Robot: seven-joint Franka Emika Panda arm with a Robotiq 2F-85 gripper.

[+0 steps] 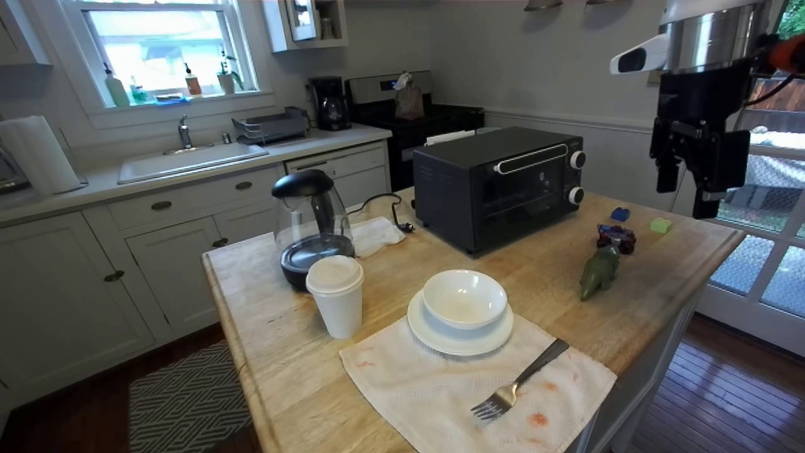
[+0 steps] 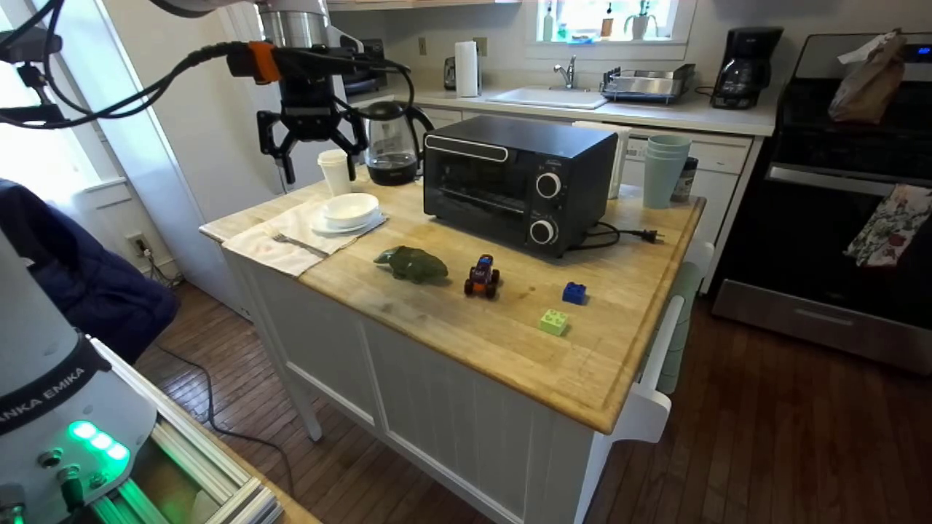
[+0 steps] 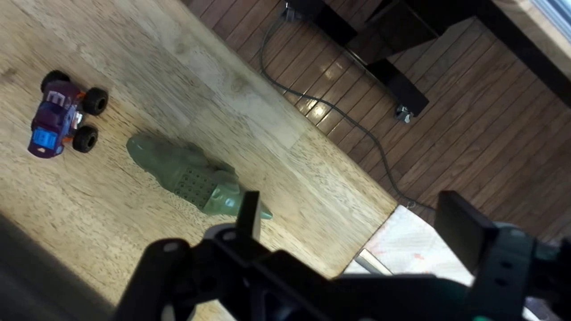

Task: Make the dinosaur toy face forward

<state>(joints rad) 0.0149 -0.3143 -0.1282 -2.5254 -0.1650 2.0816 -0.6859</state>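
Observation:
The dinosaur toy (image 1: 599, 274) is green and elongated. It lies on the wooden tabletop in both exterior views (image 2: 413, 264) and in the wrist view (image 3: 192, 178). Its narrow tip points towards the cloth placemat and its blunt end towards a toy truck. I cannot tell which end is the head. My gripper (image 1: 687, 195) is open and empty, high above the table in both exterior views (image 2: 320, 175). In the wrist view its fingers (image 3: 352, 218) are wide apart. The left finger there covers a little of the toy near its narrow tip, without visible contact.
A purple toy truck (image 2: 482, 276) stands beside the dinosaur. Blue (image 2: 574, 293) and light green (image 2: 553, 322) blocks lie farther along. The black toaster oven (image 2: 510, 182) stands behind. A placemat (image 1: 402, 377) holds a bowl (image 1: 465, 298), plate and fork (image 1: 519, 380). The table edge is close.

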